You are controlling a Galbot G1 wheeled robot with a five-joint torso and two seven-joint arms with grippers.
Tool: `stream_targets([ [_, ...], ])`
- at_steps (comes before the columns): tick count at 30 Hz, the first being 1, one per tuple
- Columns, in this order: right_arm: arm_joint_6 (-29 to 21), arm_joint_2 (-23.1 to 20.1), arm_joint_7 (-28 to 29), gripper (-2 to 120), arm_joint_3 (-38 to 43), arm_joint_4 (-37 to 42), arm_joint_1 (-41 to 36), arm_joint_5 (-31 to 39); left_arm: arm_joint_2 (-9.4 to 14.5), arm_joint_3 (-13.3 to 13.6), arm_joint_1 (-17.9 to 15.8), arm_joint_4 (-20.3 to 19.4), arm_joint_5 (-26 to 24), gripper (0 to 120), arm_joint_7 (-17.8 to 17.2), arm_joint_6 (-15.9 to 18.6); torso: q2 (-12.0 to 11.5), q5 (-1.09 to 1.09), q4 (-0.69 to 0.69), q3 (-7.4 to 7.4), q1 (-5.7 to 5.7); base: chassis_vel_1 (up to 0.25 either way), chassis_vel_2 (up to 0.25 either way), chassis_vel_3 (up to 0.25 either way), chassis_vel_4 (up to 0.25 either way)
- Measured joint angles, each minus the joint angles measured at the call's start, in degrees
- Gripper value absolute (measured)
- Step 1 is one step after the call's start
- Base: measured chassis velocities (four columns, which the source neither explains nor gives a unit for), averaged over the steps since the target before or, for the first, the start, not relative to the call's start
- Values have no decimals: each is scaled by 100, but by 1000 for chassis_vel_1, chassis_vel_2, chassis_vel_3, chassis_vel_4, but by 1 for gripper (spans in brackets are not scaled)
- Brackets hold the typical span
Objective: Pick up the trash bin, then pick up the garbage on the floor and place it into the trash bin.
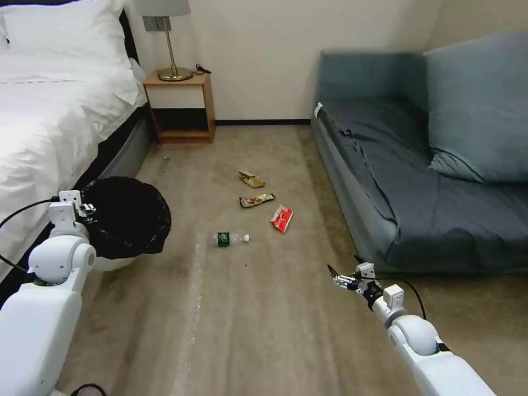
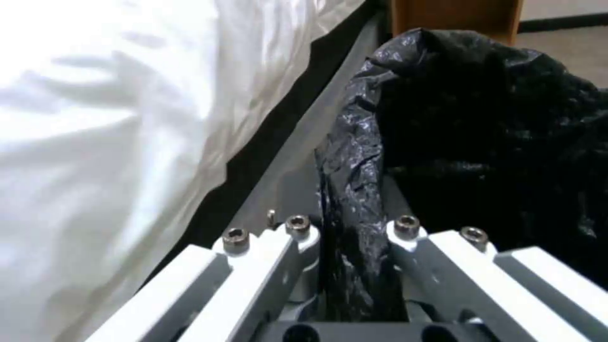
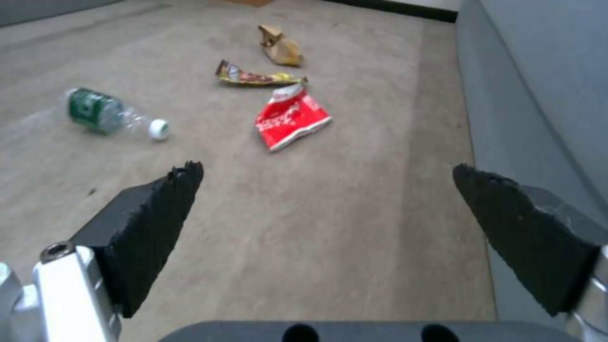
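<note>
Trash bin (image 1: 129,217): held up off the carpet beside the bed (image 1: 49,110), its black bag liner (image 2: 494,142) draped over the rim.
Left pincer (image 1: 88,212): closed on the bin's rim, a fold of the black liner clamped between its fingers (image 2: 437,251), as seen in the left wrist view.
Right pincer (image 1: 336,276): spread wide open, held above bare carpet near the sofa's front corner, gripping nothing.
Garbage: four pieces are scattered on the carpet (image 1: 264,330) between bed and sofa (image 1: 418,181), well ahead of the right pincer.
Bottle (image 1: 230,238): lying on its side, green label, white cap turned toward the sofa; nearest piece to the bin.
Red-and-white wrapper (image 1: 281,218): flat on the carpet, closest piece to the sofa.
Brown-gold snack wrapper (image 1: 256,201): just beyond the red one.
Tan paper bag (image 1: 251,178): crumpled, farthest piece from the robot.
Surroundings: a wooden nightstand (image 1: 181,107) carrying a brass lamp (image 1: 171,49) stands against the far wall beside the bed.
Obstructions: open carpet lies between the right pincer and the litter.
</note>
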Motion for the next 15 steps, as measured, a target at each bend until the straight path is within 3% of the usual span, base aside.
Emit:
stream_targets([
  [15, 84, 9, -16, 100, -28, -75, 59, -1, -79, 62, 50, -16, 45, 7, 8, -49, 0, 2, 0, 0, 0, -196, 179, 191, -193],
])
